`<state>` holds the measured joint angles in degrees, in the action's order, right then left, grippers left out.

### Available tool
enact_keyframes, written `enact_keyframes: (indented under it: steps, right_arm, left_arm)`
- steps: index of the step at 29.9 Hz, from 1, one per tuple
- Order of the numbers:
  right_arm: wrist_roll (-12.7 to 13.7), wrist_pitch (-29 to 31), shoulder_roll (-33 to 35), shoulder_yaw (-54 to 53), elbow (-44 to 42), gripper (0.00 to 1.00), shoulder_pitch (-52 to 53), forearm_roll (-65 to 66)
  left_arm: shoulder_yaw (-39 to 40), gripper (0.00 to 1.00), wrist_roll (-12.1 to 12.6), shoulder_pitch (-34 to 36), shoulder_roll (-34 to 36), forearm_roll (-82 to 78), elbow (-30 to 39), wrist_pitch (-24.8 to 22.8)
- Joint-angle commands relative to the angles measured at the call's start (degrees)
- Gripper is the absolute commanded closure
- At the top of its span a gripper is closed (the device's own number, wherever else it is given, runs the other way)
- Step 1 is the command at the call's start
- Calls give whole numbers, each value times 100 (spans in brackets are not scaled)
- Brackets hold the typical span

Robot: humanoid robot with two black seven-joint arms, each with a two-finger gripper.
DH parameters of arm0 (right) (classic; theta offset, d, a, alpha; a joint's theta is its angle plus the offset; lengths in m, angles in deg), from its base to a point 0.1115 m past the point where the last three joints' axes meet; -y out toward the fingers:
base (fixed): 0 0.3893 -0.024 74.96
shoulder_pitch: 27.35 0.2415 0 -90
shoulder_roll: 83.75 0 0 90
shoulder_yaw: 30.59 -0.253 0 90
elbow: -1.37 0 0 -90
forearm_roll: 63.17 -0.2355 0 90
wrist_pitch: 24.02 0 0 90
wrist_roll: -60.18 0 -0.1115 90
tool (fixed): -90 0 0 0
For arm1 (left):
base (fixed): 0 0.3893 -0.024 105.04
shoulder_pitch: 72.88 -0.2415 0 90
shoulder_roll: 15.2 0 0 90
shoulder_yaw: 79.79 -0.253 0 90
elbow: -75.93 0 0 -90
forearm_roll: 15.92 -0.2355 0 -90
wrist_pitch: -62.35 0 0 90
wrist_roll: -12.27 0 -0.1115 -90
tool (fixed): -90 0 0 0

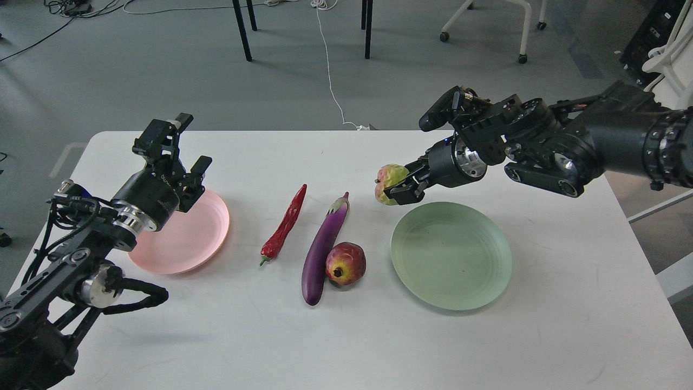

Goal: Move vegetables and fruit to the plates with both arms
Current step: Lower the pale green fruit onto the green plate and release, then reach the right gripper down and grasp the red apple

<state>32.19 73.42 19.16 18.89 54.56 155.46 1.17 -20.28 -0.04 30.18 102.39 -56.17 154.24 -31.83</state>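
My right gripper (394,187) is shut on the lumpy yellow-green fruit (389,180) and holds it in the air, just left of and above the pale green plate (451,254). The purple eggplant (324,248) lies mid-table with the dark-red pomegranate (345,263) touching its right side. The red chili pepper (285,228) lies to its left. My left gripper (181,146) is open and empty above the far edge of the pale pink plate (184,235).
The white table (335,336) has rounded corners. Beyond its far edge are grey floor, black table legs (243,30), a white cable (330,70) and chair casters. A white chair (663,59) stands at the far right.
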Motion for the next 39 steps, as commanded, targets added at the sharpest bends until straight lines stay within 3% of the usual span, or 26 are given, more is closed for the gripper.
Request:
enact_keyframes:
  steps: [1,12,15,18,26,39]
  right_arm:
    - [-1,3,457,18,297,52,45,508]
    - [-1,3,1091,141,931,47,53,668]
    - [-1,-6,1213,150,940,14,36,659]
    - [-1,-58,1240,150,940,6,18,651]
    - [-1,-94,1038,-139,1167,4,202,554]
    - [-1,-261,-684,-175,1169,4,115,-633]
  left_arm:
    - [-1,0,1,3,1,0,53,5]
    - [-1,0,1,3,10,0,106,5]
    - [-1,0,1,-6,19,0,141,5]
    - [-1,0,1,3,19,0,149,5]
    - [-1,0,1,-6,54,0,185,-4]
    - [8,0,-8,-68,133,0,299,5]
